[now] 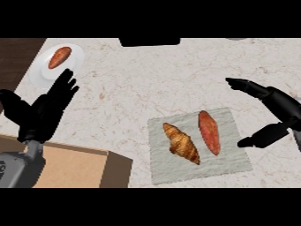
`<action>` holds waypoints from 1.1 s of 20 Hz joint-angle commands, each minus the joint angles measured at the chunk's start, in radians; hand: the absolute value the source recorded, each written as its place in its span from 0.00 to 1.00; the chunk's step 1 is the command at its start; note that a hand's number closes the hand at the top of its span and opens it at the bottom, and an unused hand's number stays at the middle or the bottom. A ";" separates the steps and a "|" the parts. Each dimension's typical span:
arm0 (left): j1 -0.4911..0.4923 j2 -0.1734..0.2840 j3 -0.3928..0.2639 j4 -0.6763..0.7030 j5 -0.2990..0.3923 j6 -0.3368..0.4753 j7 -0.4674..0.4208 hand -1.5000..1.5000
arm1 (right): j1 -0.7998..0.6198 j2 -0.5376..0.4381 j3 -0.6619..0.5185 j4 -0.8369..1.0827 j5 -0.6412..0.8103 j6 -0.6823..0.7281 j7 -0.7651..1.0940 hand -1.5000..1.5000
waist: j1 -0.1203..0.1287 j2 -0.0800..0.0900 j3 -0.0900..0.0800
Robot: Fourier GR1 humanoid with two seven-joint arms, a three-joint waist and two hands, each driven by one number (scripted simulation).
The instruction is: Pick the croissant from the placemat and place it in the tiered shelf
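A golden-brown croissant [181, 143] lies on the left half of a pale grey placemat [231, 165] at the lower middle of the marble counter. Beside it on the mat lies an orange sweet potato [209, 132]. My right hand [278, 107] hovers at the right, above and to the right of the mat, open, with fingers stretched toward the upper left and thumb hanging down. It touches nothing. My left hand [40, 110] stands open at the left, fingers up. The dark object [149, 41] at the top edge may be the shelf; I cannot tell.
A white plate [43, 73] at the upper left carries another orange sweet potato [59, 57]. A tan box-like surface [74, 167] fills the lower left corner beside my left forearm. Dark wood [3, 66] borders the counter's left edge.
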State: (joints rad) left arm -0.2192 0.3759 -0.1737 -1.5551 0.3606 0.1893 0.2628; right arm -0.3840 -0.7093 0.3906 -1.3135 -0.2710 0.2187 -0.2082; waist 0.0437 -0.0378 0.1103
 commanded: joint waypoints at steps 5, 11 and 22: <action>0.150 -0.032 0.029 0.050 -0.036 0.001 0.087 0.50 | -0.048 -0.049 0.084 -0.065 0.062 0.061 0.128 0.00 | -0.021 0.039 -0.112; 0.252 -0.030 0.085 -0.066 -0.057 -0.028 0.134 0.50 | -0.112 -0.036 0.105 -0.096 0.107 0.012 0.266 0.00 | -0.032 0.042 -0.116; 0.372 -0.038 0.129 -0.257 -0.071 -0.066 0.232 0.50 | -0.191 0.070 0.263 -0.148 0.235 -0.030 0.554 0.00 | -0.041 0.053 -0.118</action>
State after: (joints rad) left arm 0.1138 0.3685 0.0115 -1.9601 0.2887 0.1427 0.4824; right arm -0.5502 -0.6803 0.5933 -1.4483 -0.0792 0.1943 0.2573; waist 0.0109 -0.0233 0.0871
